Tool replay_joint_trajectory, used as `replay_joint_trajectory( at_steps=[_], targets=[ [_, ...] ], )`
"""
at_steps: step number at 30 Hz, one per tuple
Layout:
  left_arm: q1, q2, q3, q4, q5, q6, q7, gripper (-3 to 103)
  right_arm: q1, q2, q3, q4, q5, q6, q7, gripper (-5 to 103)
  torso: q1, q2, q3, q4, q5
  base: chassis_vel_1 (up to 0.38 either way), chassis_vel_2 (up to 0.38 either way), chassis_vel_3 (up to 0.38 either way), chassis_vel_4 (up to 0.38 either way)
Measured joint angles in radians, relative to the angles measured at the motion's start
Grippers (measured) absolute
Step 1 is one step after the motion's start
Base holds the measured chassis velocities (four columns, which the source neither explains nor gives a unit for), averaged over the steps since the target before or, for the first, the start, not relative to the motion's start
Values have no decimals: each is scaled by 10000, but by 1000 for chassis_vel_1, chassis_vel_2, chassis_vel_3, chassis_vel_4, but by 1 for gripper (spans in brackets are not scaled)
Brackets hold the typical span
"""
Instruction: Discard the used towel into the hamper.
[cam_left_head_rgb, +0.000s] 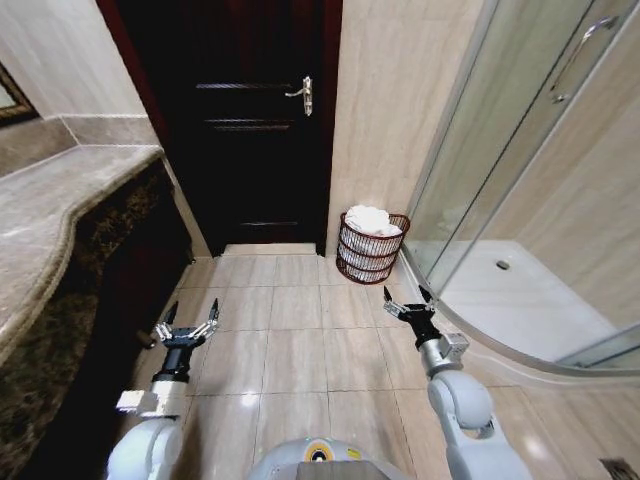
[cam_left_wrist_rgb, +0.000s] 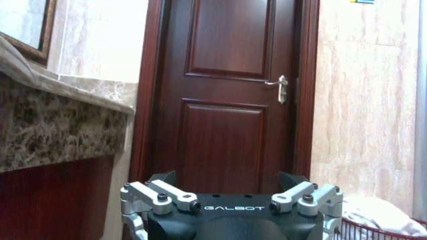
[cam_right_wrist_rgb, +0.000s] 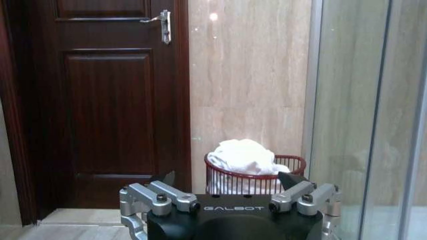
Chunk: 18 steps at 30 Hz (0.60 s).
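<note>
The hamper (cam_left_head_rgb: 371, 250), a reddish-brown wire basket, stands on the floor against the wall between the door and the shower. A white towel (cam_left_head_rgb: 372, 220) lies heaped in its top, and the right wrist view shows the towel (cam_right_wrist_rgb: 244, 156) bulging above the hamper's rim (cam_right_wrist_rgb: 293, 161). My right gripper (cam_left_head_rgb: 406, 297) hangs open above the tiles a little nearer to me than the hamper, empty. My left gripper (cam_left_head_rgb: 189, 321) is open and empty too, held low at the left beside the vanity. In the left wrist view the hamper (cam_left_wrist_rgb: 383, 231) and towel (cam_left_wrist_rgb: 373, 215) peek in at a corner.
A dark wooden door (cam_left_head_rgb: 255, 120) with a lever handle (cam_left_head_rgb: 301, 94) is shut straight ahead. A marble vanity counter (cam_left_head_rgb: 60, 200) runs along the left. A glass shower enclosure (cam_left_head_rgb: 510, 180) with a white tray (cam_left_head_rgb: 520, 305) fills the right. Beige floor tiles (cam_left_head_rgb: 300, 350) lie between.
</note>
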<state>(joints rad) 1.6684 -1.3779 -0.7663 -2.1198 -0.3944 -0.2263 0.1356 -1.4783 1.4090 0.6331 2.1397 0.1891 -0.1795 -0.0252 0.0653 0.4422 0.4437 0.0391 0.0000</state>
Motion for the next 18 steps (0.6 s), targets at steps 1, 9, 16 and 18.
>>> replay_joint_trajectory(
  at_steps=[1, 9, 16, 18],
  targets=[
    [0, 0, 0, 0, 0, 0, 0, 100, 0, 0, 0, 0, 0, 0, 0, 100, 0, 0, 0, 0, 0, 0, 0, 0, 0],
    [-178, -27, 34, -18, -2, -45, 47, 100, -119, -76, 90, 1, 121, 106, -2, 100, 74, 145, 72, 0, 0, 0, 0, 0, 0],
    [-99, -62, 34, -77, 34, -46, 81, 100, -164, -128, 14, 61, 217, 132, -23, 100, 200, 454, 252, 1, 0, 0, 0, 0, 0],
    [-72, -75, 20, -134, 58, -11, 88, 100, -172, -145, -65, 121, 242, 112, -39, 100, 254, 580, 325, 1, 0, 0, 0, 0, 0]
  ],
)
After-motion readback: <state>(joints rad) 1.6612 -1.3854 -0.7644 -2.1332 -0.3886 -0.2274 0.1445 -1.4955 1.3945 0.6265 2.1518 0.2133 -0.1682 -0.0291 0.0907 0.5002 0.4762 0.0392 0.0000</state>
